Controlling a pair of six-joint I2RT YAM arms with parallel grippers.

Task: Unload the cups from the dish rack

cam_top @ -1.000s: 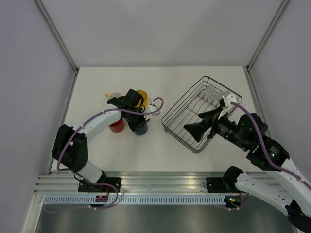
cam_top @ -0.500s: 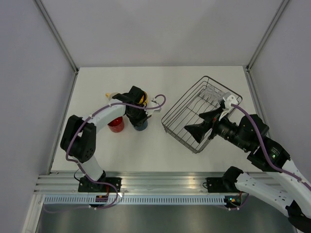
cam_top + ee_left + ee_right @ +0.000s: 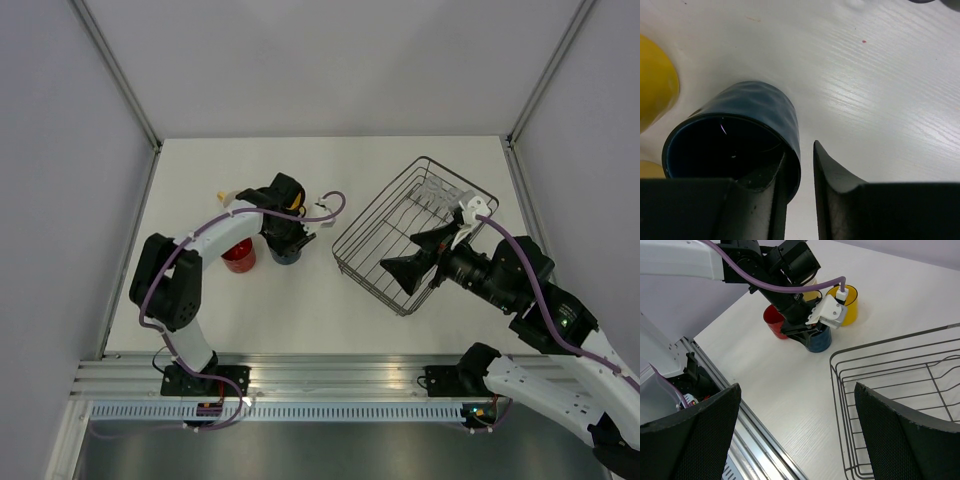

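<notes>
1. Left wrist view first. My left gripper point(image 3: 799, 152) straddles the rim of the dark blue mug point(image 3: 755, 110), with one finger inside the cup and the other outside.
2. The jaws are only a crack apart. Pale table shows between the outer finger and the mug wall, so I judge my grip is slack and I am holding nothing firmly.
3. What has changed over the last second is that my left gripper, already over the blue mug, has moved a little sideways and come down slightly. The mug itself has shifted a little toward the back with the gripper. It stands upright on the table point(image 3: 300, 160), well apart from the dish rack point(image 3: 380, 200) on my left arm's side.
4. I take this to mean the blue mug is delivered. The next move should be a straight lift so the inner finger clears the rim without tipping the cup.
5. The bright yellow mug point(image 3: 655, 85), the red mug point(image 3: 238, 258) and the pale yellow mug point(image 3: 230, 197) stand clustered round the blue one, all outside the rack on that same side. All four mugs look unloaded.
6. My right gripper point(image 3: 797, 390) hangs at the rack's near side. It has not moved in that second, and its fingers are spread wide and hold nothing.
7. Clear glass tumblers point(image 3: 438, 192) still sit in the rack's far corner. They seem to be the remaining work, and they are closest to my right arm.
</notes>
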